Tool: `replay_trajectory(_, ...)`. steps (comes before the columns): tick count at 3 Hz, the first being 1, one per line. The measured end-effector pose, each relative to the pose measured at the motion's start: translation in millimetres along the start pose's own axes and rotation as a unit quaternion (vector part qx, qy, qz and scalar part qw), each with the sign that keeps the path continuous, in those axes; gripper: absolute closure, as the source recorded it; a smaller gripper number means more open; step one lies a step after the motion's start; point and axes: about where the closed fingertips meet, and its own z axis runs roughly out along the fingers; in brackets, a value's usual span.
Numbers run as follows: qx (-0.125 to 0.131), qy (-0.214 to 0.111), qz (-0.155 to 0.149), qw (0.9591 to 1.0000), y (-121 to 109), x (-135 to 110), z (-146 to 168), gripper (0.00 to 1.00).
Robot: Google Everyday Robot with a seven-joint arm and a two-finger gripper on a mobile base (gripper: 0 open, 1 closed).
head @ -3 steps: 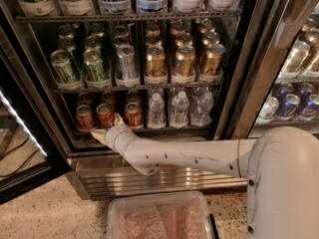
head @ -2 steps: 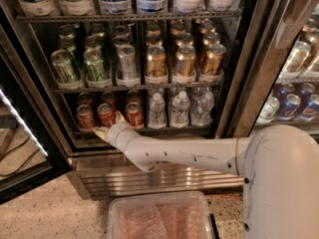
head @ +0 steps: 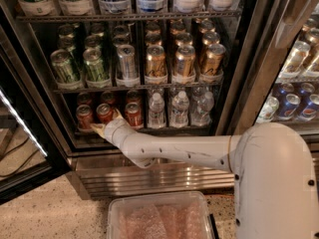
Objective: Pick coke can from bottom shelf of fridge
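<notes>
The fridge (head: 259,83) stands open, with its dark interior in the middle of the camera view. Three red coke cans stand at the left of the bottom shelf (head: 164,130): one on the left (head: 83,116), one in the middle (head: 103,112) and one on the right (head: 133,114), with more red cans behind them. My gripper (head: 106,123) reaches in from the lower right on a long white arm (head: 179,153). It is at the base of the middle coke can and covers the can's lower part.
Clear water bottles (head: 179,108) fill the right half of the bottom shelf. Green cans (head: 65,66), silver cans (head: 127,61) and gold-brown cans (head: 184,61) stand on the rack above. A clear plastic bin (head: 159,218) sits on the floor below. The open glass door (head: 20,133) is at the left.
The arm has pushed a little further left and into the shelf, bringing the gripper up against the middle coke can. The cans have not moved.
</notes>
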Motion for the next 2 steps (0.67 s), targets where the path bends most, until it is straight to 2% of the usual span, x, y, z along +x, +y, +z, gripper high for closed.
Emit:
replay_trajectory(1,-0.006,-0.011,0.006,0.9999,8.5,-9.8,12.7,0.38)
replay_trajectory(2,-0.006,-0.011,0.006,0.9999,7.6,-9.1,10.7,0.57)
